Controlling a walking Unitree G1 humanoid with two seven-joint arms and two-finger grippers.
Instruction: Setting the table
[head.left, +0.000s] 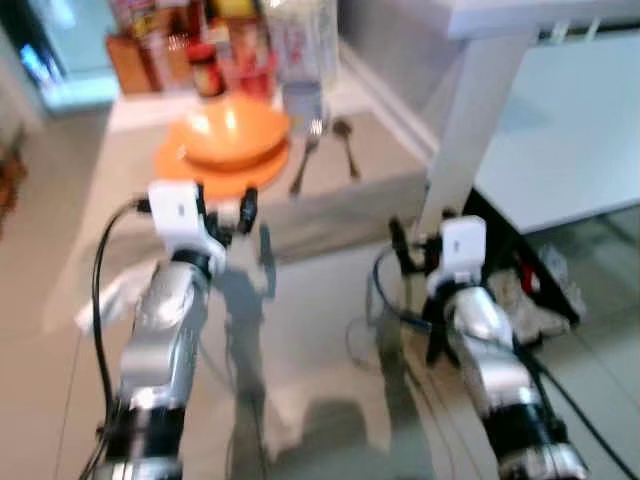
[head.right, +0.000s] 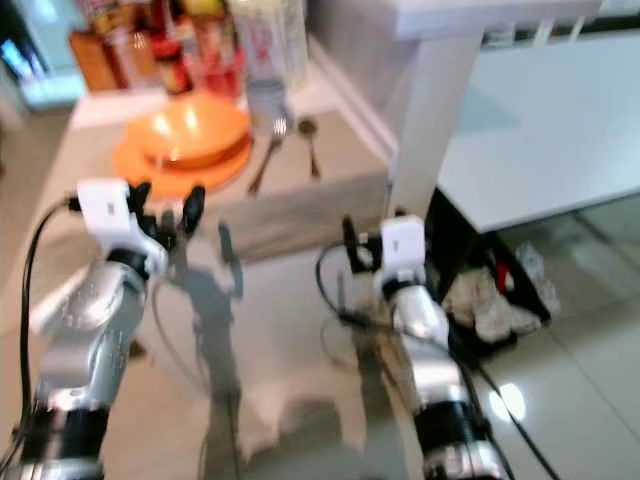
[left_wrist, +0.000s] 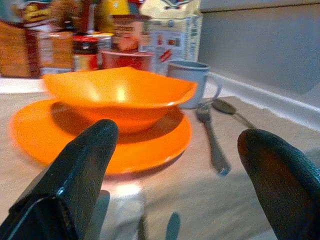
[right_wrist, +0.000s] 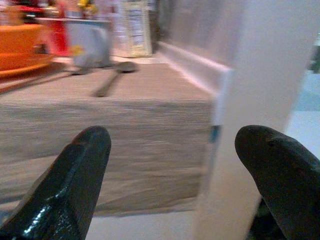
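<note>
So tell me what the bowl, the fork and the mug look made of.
Bowl: probably plastic or melamine; even orange colour with a soft glossy highlight. Fork: looks like metal; thin, grey and dully reflective. Mug: ceramic or enamel, hard to tell through the blur; smooth pale grey-blue with a matte look.

Orange bowl (head.right: 195, 128) on orange plate (head.right: 150, 165), fork (head.right: 268, 152) and spoon (head.right: 311, 143) beside.

Both arms fwd; left claw (head.left: 232, 212) raised, fingers apart; right claw (right_wrist: 175, 175) lower, fingers apart.
</note>
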